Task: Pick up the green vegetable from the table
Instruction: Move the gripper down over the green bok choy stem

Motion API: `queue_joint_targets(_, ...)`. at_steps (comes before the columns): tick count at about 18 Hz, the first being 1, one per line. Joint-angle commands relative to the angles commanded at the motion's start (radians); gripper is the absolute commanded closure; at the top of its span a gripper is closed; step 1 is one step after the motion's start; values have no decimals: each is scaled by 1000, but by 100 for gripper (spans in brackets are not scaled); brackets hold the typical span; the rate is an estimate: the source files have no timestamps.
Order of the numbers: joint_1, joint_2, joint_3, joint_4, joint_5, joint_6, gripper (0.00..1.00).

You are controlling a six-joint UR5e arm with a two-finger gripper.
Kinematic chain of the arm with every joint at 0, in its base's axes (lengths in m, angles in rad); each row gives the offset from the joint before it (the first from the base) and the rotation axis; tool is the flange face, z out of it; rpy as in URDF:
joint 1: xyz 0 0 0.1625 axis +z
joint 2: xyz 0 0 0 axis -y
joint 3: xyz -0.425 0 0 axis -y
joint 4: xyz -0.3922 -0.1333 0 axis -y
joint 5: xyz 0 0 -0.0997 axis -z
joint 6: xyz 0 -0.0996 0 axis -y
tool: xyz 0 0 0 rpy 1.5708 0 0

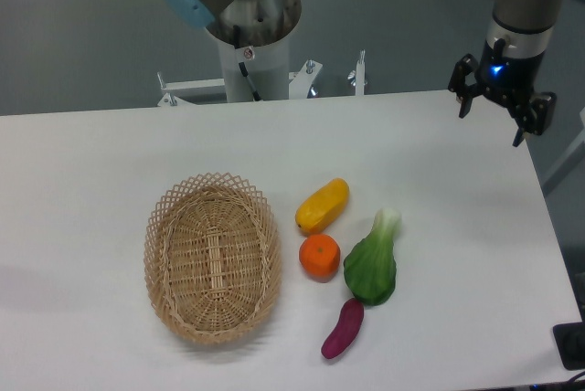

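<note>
Tabletop (110, 149): white, flat, fills most of frame from mid-height down to bottom edge; right edge runs diagonally at frame right. Arm base column (249, 35) at upper centre, behind tabletop's far edge, w/ grey joint and pale blue cap above it. Second arm segment enters from upper right corner, wrist pointing down. Wicker basket (212, 258): oval, woven, left of centre in lower half, nothing visible inside. Claw (502, 110): upper right of frame, over far right corner of tabletop, black, blue light lit on body above it; two fingers splayed apart, nothing between them, i.e. released; well apart from all items. Green vegetable (372, 261): lower centre-right, lying flat on tabletop, dark green leaf end toward bottom of frame, pale stem end pointing up and slightly right; to the right of the basket, w/ the other produce between. Yellow oblong fruit (322, 206): up and left of veg, tilted, apart from it. Purple eggplant-like piece (343, 328): just below veg's leaf, near or touching leaf edge, cannot tell which. Orange (320, 256): just left of veg leaf, just below yellow fruit's lower end; contact w/ either not resolvable. Dark object partly cut off at lower right corner, on tabletop, not identifiable.
</note>
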Motion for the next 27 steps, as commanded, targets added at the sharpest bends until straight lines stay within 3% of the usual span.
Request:
queue_joint_targets(8, -8, -6, -17, 2, -3, -58, 0)
queue_joint_targets(9, -8, -6, -31, 21, -3, -98, 0)
queue_joint_targets(14, -103, -57, -112, 240, 5, -245, 0)
queue_joint_targets(22, -172, -182, -132, 290, 11, -307, 0)
queue_joint_targets(27, -199, -215, -182, 337, 35, -311, 0)
